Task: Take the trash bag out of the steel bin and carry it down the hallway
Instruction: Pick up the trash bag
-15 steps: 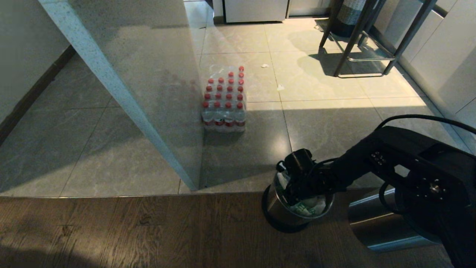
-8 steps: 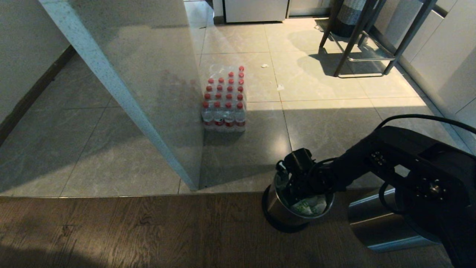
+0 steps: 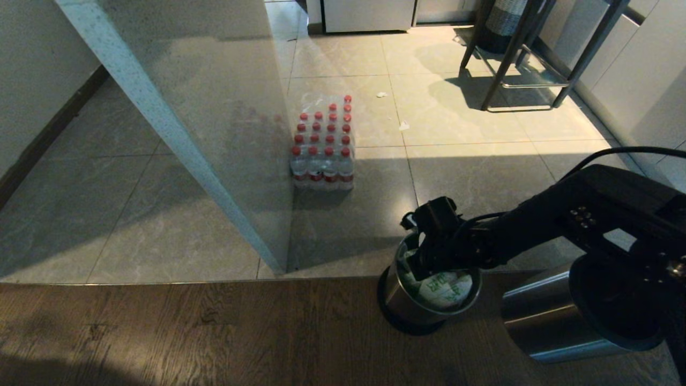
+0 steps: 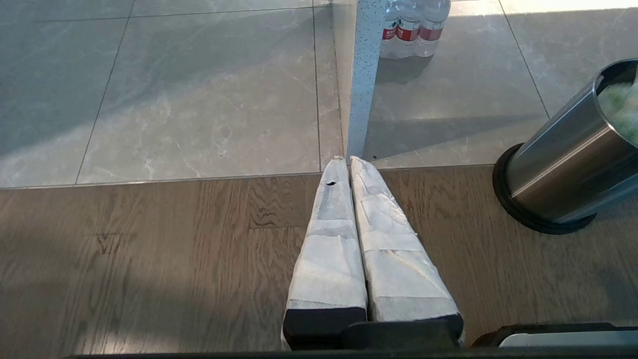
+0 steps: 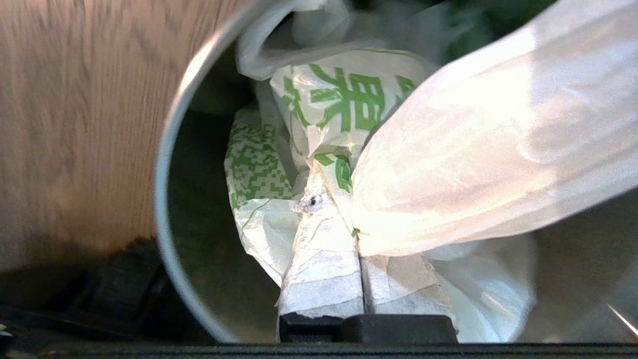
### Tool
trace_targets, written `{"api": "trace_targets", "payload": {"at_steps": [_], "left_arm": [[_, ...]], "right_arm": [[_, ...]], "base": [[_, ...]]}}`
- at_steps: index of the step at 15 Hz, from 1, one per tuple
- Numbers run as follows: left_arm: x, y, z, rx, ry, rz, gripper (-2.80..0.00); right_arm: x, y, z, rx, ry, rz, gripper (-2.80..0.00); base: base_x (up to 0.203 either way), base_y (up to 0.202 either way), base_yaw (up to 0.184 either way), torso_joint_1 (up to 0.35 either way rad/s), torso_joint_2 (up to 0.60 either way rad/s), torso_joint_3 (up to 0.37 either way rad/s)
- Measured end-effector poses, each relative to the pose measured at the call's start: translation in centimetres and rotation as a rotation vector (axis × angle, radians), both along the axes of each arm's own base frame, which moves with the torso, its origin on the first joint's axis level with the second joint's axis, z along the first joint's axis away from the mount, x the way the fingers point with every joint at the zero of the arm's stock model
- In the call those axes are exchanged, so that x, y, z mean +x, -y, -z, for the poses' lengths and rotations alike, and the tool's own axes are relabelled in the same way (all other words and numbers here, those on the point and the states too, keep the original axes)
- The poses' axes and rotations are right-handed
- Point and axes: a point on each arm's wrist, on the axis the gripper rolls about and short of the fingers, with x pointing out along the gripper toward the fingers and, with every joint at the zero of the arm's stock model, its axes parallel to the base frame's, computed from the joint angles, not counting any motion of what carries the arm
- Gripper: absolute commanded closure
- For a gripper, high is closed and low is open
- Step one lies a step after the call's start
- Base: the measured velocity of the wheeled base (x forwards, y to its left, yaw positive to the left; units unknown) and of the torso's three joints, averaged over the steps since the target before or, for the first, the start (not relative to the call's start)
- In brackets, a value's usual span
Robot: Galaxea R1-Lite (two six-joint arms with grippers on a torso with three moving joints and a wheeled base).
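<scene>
The small steel bin stands on the wooden floor at the edge of the tiles. The white trash bag with green print fills its mouth. My right gripper reaches down into the bin. In the right wrist view the right gripper is shut on a fold of the trash bag, inside the bin's rim. Stretched white plastic covers one finger. My left gripper hangs shut and empty over the wood, left of the steel bin. The hallway's grey tiles run along the left wall.
A larger steel cylinder lies right of the bin under my right arm. A pale partition panel ends near the bin. A shrink-wrapped pack of red-capped bottles stands on the tiles, and dark stool legs at the far right.
My right arm has risen a little over the bin. The trash bag now sits higher in the bin's mouth and shows more. The left arm has not moved.
</scene>
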Motion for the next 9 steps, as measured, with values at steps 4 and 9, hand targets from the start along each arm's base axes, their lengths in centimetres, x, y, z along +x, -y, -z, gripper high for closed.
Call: {"api": "trace_targets", "payload": {"at_steps": [4, 9], "left_arm": [[0.0, 0.0, 0.0, 0.000, 0.000, 0.000, 0.00], [0.0, 0.0, 0.0, 0.000, 0.000, 0.000, 0.00]], "right_arm": [[-2.1, 1.5, -5.4, 0.029, 0.078, 0.041, 0.00], [-6.0, 3.6, -12.2, 0.102, 0.141, 0.121, 0.00]], "base": [[0.000, 0.000, 0.000, 0.000, 0.00, 0.000], [0.000, 0.000, 0.000, 0.000, 0.00, 0.000]]}}
